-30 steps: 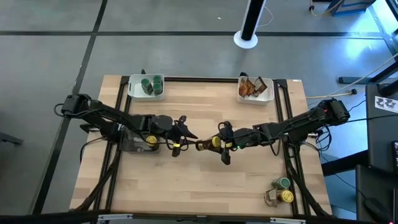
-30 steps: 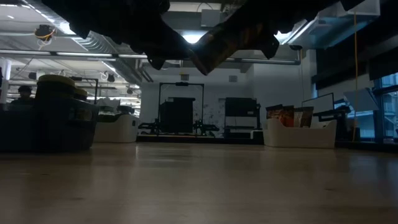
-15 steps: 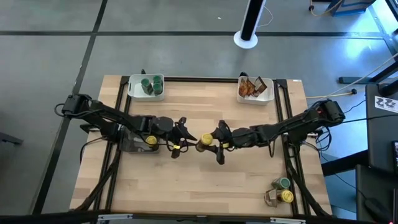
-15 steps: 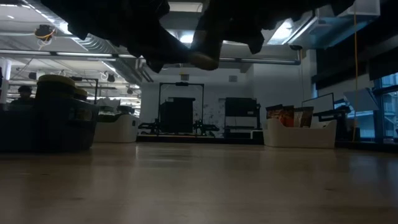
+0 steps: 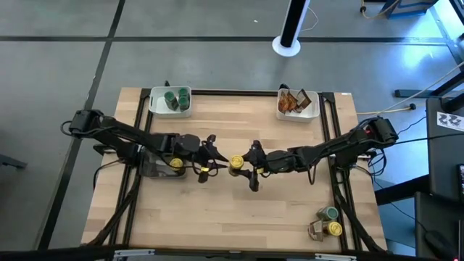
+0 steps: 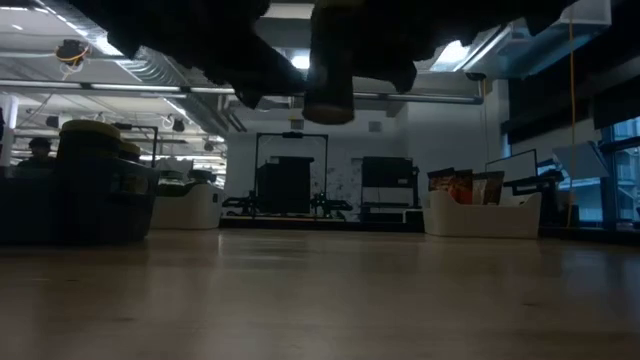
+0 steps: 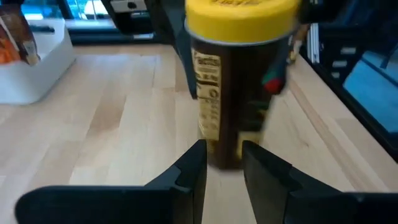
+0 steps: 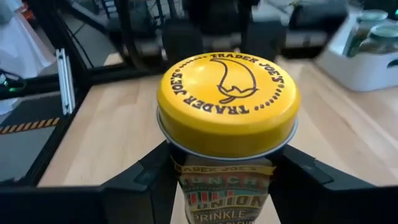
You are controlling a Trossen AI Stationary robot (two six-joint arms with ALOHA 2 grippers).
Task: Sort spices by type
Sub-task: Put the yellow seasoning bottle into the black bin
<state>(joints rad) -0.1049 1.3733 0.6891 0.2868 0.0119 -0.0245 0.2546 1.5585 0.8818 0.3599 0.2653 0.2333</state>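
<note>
Above the middle of the wooden table (image 5: 217,225), clear of the surface, I hold a yellow-lidded spice jar (image 5: 235,166) in my right gripper (image 5: 245,168), the two fingers clamped on the jar body just below the lid. The right wrist view shows the yellow lid (image 8: 227,102) facing that camera with a dark finger on either side of the labelled body, so the grip is across the jar's width and the lid is left free. The low view shows the jar (image 6: 330,70) hanging upright, well apart from the tabletop, which I judge keeps it from dragging during transfer. My left gripper (image 5: 210,157) sits just beside the jar; in the left wrist view its fingers (image 7: 189,171) stand narrowly parted and empty, with the base of the jar (image 7: 233,81) just beyond the tips, not yet between them. I judge this to be a handover position: the jar is presented low end first so the left fingers can close on the body. A second yellow-lidded jar (image 5: 176,164) rests in the dark tray (image 5: 148,168) under the left arm, which suggests that tray is the destination. The green-lidded jars (image 5: 176,98) occupy the far-left white tray (image 5: 157,109), the brown-orange packets (image 5: 291,101) the far-right white tray (image 5: 313,112). Two more jars (image 5: 332,221) wait at the near right corner.
</note>
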